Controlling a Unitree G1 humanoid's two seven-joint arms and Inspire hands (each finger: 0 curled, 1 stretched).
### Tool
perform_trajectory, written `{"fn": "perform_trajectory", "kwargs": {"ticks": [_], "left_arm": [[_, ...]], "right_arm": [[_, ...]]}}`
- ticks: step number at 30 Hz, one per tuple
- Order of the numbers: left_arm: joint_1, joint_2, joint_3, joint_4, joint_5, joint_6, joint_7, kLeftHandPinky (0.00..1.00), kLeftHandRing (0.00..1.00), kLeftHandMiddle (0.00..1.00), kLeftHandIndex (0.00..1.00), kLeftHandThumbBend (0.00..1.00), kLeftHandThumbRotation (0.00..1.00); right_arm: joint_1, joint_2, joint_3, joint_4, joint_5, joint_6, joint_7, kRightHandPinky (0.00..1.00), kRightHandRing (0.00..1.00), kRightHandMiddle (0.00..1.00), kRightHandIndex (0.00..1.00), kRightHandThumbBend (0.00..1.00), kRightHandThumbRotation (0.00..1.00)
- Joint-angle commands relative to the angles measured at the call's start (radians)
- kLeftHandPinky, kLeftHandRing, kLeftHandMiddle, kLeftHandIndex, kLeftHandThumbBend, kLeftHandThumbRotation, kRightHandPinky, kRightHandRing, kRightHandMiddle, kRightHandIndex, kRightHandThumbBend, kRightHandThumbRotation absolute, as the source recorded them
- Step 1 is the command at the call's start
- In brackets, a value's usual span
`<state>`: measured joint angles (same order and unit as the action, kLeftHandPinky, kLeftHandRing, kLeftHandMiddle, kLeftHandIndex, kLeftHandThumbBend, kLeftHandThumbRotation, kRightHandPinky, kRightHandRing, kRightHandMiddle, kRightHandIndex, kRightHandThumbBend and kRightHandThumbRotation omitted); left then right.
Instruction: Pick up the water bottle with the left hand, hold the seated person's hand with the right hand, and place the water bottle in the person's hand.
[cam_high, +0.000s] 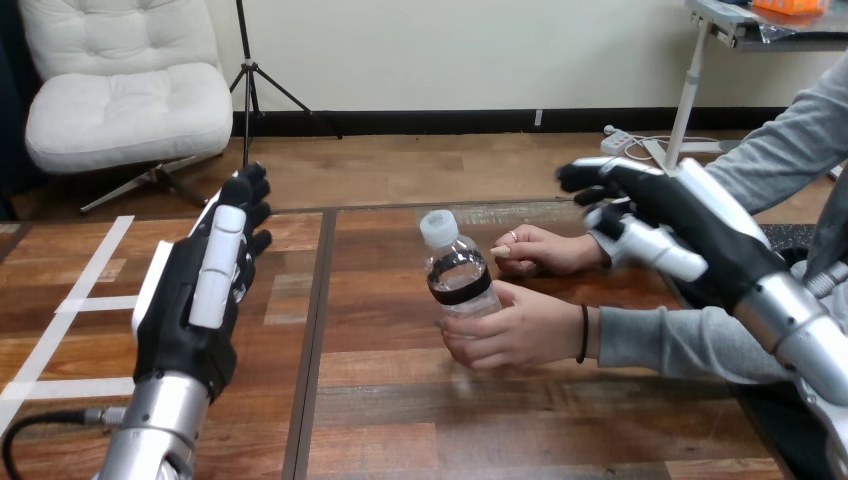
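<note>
Robot's left hand (195, 300) stands raised well left of the water bottle (458, 272), fingers straight, holding nothing. The bottle is tilted to the left, gripped by the person's nearer hand (515, 330). Right of the bottle, the right hand (680, 225) hovers loosely spread and empty, close by the person's farther hand (545, 250).
</note>
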<state>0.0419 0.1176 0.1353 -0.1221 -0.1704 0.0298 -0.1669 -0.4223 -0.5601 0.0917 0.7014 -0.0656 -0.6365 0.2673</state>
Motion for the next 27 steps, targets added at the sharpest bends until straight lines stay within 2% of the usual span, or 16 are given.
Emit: {"fn": "perform_trajectory", "kwargs": {"ticks": [1,6,7,10,13,19,27], "left_arm": [[-0.016,-0.007,-0.004,-0.066,0.007,-0.047,0.011,0.65,0.69,0.76,0.84,0.69,0.91],[-0.010,-0.013,-0.004,-0.063,0.009,-0.066,0.018,0.61,0.68,0.75,0.82,0.66,0.91],[-0.007,-0.015,-0.004,-0.065,0.008,-0.071,0.019,0.60,0.68,0.76,0.82,0.66,0.91],[-0.003,-0.019,-0.003,-0.065,0.004,-0.079,0.020,0.60,0.68,0.76,0.81,0.65,0.91],[0.000,-0.024,-0.003,-0.061,-0.002,-0.091,0.019,0.60,0.69,0.76,0.81,0.64,0.91],[0.007,-0.041,-0.005,-0.048,-0.005,-0.137,0.020,0.62,0.72,0.77,0.80,0.62,0.89],[0.019,-0.066,-0.013,-0.027,-0.001,-0.209,0.021,0.66,0.74,0.76,0.75,0.63,0.87]], "right_arm": [[0.038,0.064,-0.064,-0.102,0.129,0.031,0.046,0.76,0.83,0.84,0.83,0.97,1.00],[0.092,0.101,-0.088,-0.191,0.226,0.086,0.081,0.79,0.85,0.85,0.84,0.99,1.00],[0.107,0.115,-0.095,-0.219,0.267,0.107,0.100,0.79,0.85,0.85,0.85,0.99,1.00],[0.141,0.142,-0.109,-0.284,0.346,0.160,0.132,0.81,0.86,0.86,0.86,0.99,1.00],[0.176,0.167,-0.118,-0.351,0.402,0.218,0.137,0.84,0.88,0.87,0.87,0.98,1.00],[0.245,0.205,-0.123,-0.485,0.471,0.305,0.123,0.88,0.89,0.89,0.88,0.97,1.00],[0.319,0.239,-0.119,-0.623,0.505,0.377,0.103,0.93,0.93,0.92,0.92,0.96,1.00]]}}
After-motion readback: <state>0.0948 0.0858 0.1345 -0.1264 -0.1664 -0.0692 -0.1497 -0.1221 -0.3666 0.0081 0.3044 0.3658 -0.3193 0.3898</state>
